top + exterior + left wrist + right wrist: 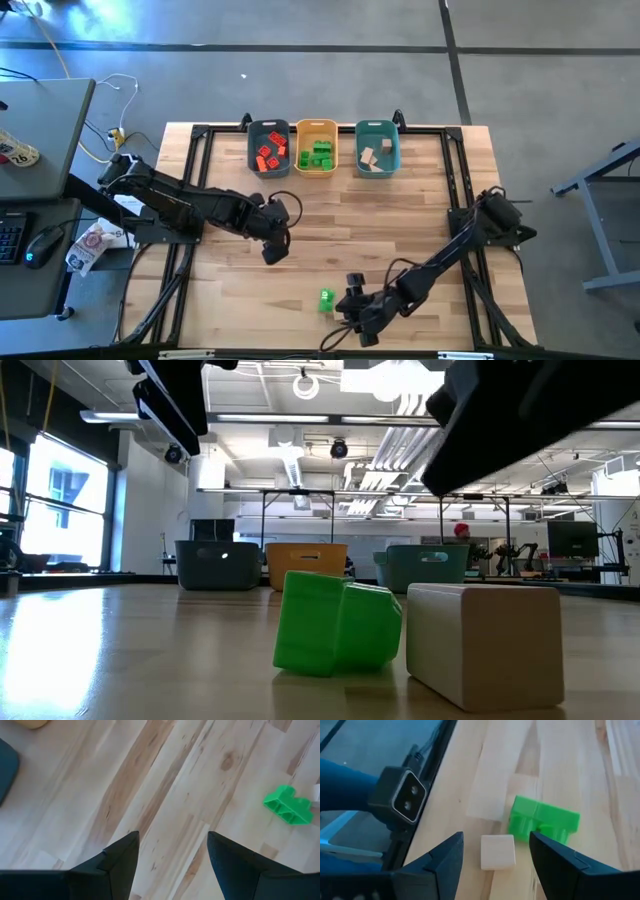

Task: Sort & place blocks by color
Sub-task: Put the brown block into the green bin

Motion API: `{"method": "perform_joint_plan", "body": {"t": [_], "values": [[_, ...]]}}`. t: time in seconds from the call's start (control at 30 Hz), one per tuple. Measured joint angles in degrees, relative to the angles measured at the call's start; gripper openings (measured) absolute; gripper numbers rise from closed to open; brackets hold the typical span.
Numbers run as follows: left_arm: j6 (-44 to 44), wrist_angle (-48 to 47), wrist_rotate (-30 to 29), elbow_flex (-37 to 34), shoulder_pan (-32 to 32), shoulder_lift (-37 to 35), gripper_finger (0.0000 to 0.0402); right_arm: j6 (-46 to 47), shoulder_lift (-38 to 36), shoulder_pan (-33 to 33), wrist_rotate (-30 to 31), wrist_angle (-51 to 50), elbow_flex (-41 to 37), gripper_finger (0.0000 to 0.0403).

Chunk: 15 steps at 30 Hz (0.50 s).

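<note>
Two loose blocks lie near the table's near edge: a bright green block (326, 299) (544, 820) and a plain tan wooden block (497, 851) (485, 640), close beside each other. My right gripper (495, 838) (348, 300) hovers over them, open, with the tan block between and ahead of its fingers, touching nothing. My left gripper (172, 838) (273, 248) hangs open over bare wood at mid-table, with the green block (289, 806) off to one side. Other red-orange, green and tan blocks lie in the bins.
Three bins stand in a row at the far edge: blue-grey (268, 148) holding red-orange blocks, orange-yellow (317, 147) holding green ones, teal (377, 148) holding tan ones. A small black camera (402, 797) sits at the near edge by the black frame rail.
</note>
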Motion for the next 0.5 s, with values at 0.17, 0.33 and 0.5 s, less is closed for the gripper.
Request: {"method": "perform_joint_plan", "body": {"t": [0.17, 0.33, 0.5], "values": [[-1.31, 0.02, 0.02, 0.00, 0.00, 0.00, 0.0220, 2.01, 1.95, -0.01, -0.19, 0.18, 0.00, 0.0213], [-1.31, 0.02, 0.02, 0.00, 0.02, 0.00, 0.0219, 2.07, 3.78, -0.01, 0.00, 0.35, 0.00, 0.0213], [-1.31, 0.11, 0.02, 0.00, 0.02, 0.00, 0.0219, 2.05, 5.90, -0.01, -0.04, 1.56, 0.00, 0.0213]]}}
